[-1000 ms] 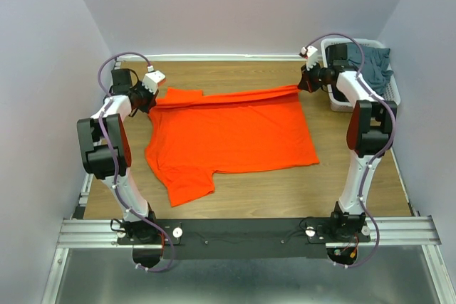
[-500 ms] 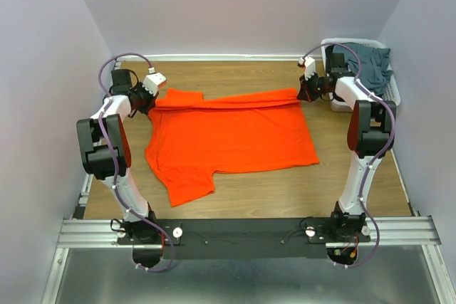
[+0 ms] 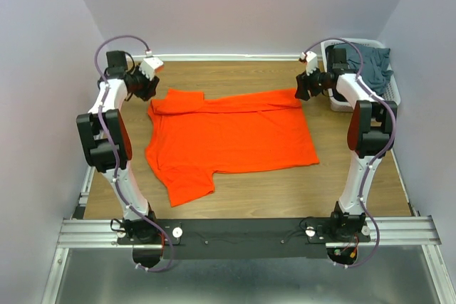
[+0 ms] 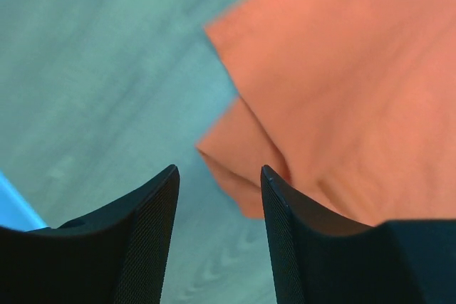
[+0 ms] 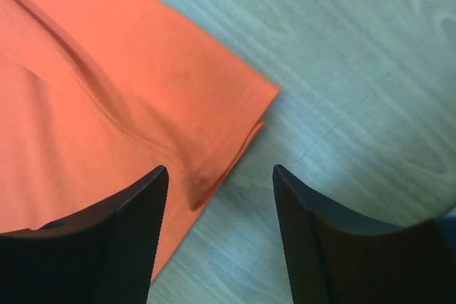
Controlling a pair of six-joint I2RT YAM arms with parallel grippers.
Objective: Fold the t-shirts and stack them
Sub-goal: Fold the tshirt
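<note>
An orange-red t-shirt (image 3: 228,137) lies spread on the wooden table, its far edge folded over into a narrow band. My left gripper (image 3: 149,85) hovers open just past the shirt's far left corner (image 4: 235,154), nothing between its fingers. My right gripper (image 3: 301,89) is open above the shirt's far right corner (image 5: 214,154), which lies loose on the wood. A dark slate t-shirt (image 3: 367,62) is heaped in the white basket at the far right.
The white slatted basket (image 3: 393,94) stands at the table's far right corner beside the right arm. Bare wood (image 3: 285,190) shows in front of the shirt and along the far edge. Purple walls close in on three sides.
Both grippers have opened and let go of the shirt's far edge. The left gripper lifted back toward the far left; the folded band now rests on the shirt.
</note>
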